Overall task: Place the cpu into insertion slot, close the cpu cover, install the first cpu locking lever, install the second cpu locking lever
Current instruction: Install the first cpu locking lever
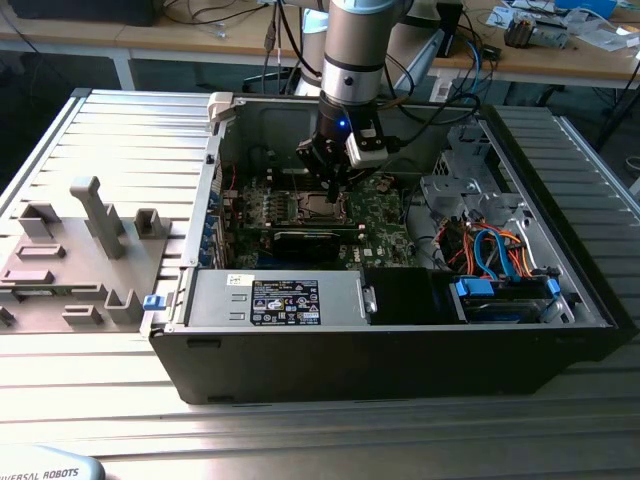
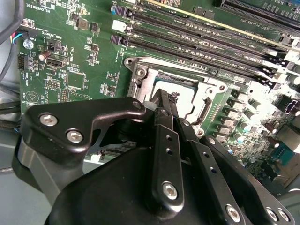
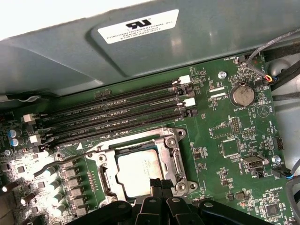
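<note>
Where the claw [image 3: 158, 183] hangs, the cpu [image 3: 136, 171] lies flat, seemingly seated

arm [image 1: 352, 50]: enters at top centre, pointing down into the case
gripper [image 1: 334, 190]: centre of frame, low over the green motherboard [image 1: 385, 225]
computer case [image 1: 400, 360]: open-sided, centre to right
grey fixture blocks [image 1: 100, 215]: left of frame

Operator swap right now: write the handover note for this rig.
End effector: fingers together, nothing visibly held, tips at the edge of the insertion slot.
cpu: seated in the slot.
cpu cover: looks lowered over it.
Done: cpu placed, cover apparently closed.
Left: the locking levers; one looks swung out, unlatched.
</note>
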`<control>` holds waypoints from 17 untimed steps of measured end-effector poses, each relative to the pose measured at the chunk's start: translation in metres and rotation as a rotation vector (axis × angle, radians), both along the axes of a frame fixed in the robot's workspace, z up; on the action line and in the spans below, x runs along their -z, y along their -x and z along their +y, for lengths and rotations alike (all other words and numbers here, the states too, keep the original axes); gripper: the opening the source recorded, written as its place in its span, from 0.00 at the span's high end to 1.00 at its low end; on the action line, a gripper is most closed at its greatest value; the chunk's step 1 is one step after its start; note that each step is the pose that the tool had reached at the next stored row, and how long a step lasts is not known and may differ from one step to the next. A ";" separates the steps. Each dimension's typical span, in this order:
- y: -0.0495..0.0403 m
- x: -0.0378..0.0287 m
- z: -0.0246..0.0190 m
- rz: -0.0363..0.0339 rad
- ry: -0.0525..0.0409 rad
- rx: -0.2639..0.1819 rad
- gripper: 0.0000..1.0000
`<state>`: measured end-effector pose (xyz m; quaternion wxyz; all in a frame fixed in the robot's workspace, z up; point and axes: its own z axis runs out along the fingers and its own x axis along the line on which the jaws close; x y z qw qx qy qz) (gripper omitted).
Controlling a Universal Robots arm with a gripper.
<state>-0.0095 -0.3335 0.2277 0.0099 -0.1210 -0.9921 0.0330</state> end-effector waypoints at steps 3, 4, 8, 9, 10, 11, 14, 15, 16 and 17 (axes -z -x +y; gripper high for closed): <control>0.0000 0.0000 0.0000 0.0000 0.0002 -0.001 0.89; 0.0000 0.0000 0.0000 0.0000 0.0002 -0.002 0.89; 0.0000 0.0000 0.0000 -0.0001 0.0001 -0.009 0.89; 0.0000 0.0000 0.0000 0.0000 0.0002 -0.011 0.89; 0.0000 0.0000 0.0000 0.0000 0.0001 -0.014 0.89; 0.0000 0.0000 0.0000 -0.0001 0.0001 -0.018 0.89; 0.0000 0.0000 0.0000 0.0000 0.0001 -0.027 0.89; 0.0000 0.0000 0.0000 -0.0001 0.0001 -0.030 0.89; 0.0000 0.0000 0.0000 0.0000 0.0001 -0.032 0.89; 0.0000 0.0000 0.0000 0.0000 0.0001 -0.036 0.89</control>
